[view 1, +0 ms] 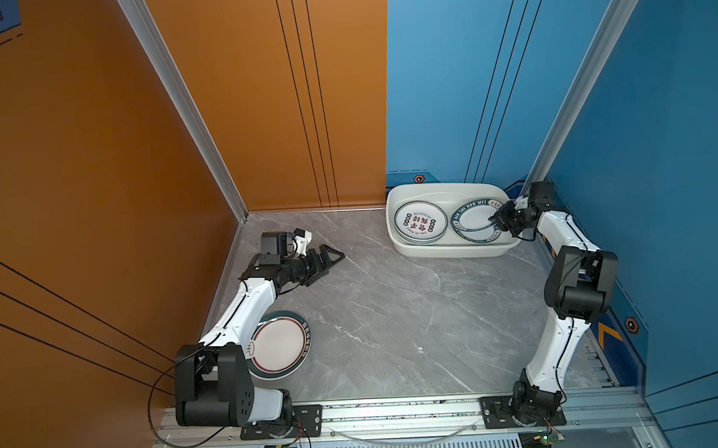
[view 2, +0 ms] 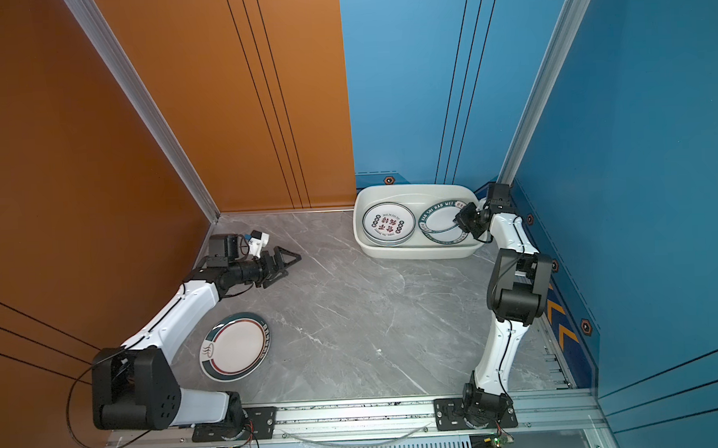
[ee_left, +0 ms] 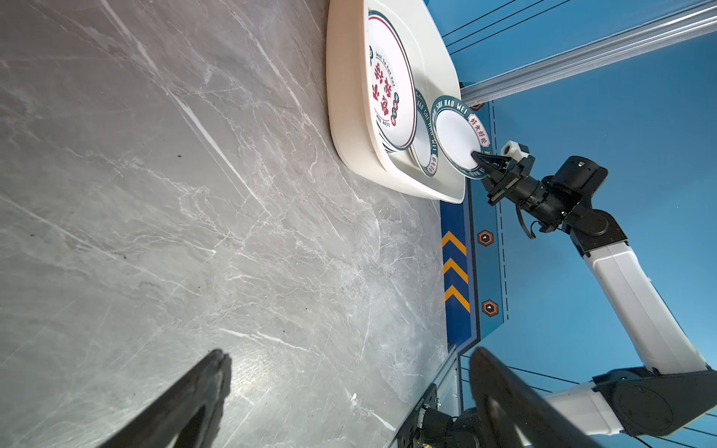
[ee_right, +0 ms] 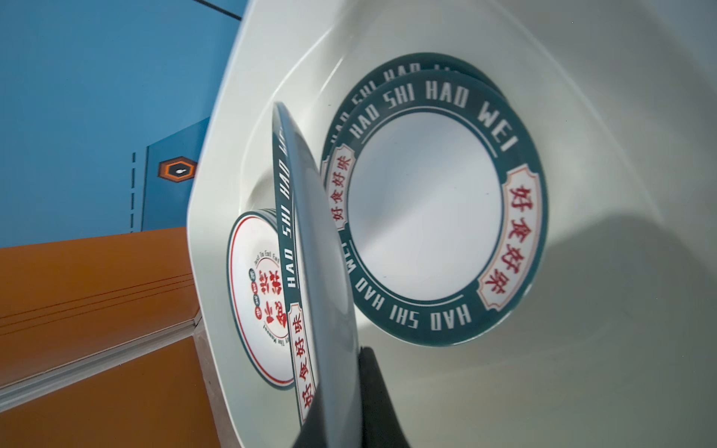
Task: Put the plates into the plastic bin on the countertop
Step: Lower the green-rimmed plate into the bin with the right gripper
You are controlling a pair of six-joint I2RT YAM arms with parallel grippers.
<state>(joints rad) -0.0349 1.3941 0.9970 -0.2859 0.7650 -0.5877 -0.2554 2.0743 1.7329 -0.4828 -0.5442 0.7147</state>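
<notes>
Right pincer (view 1: 493, 218) pinches rim of green-rimmed round white plate (view 1: 471, 222), presumably slippery, breakable; left pincer (view 1: 330, 266) wide, empty.

Heads up: in a top view your left arm (view 1: 244, 305) covers one side of the loose plate (view 1: 279, 341). The right wrist view chops the held plate (ee_right: 310, 232) off at the picture's edge, and the fingers (ee_right: 372, 388) are just blur. You can't count the stack (view 2: 388, 226) in the bin (view 2: 417, 253).
</notes>
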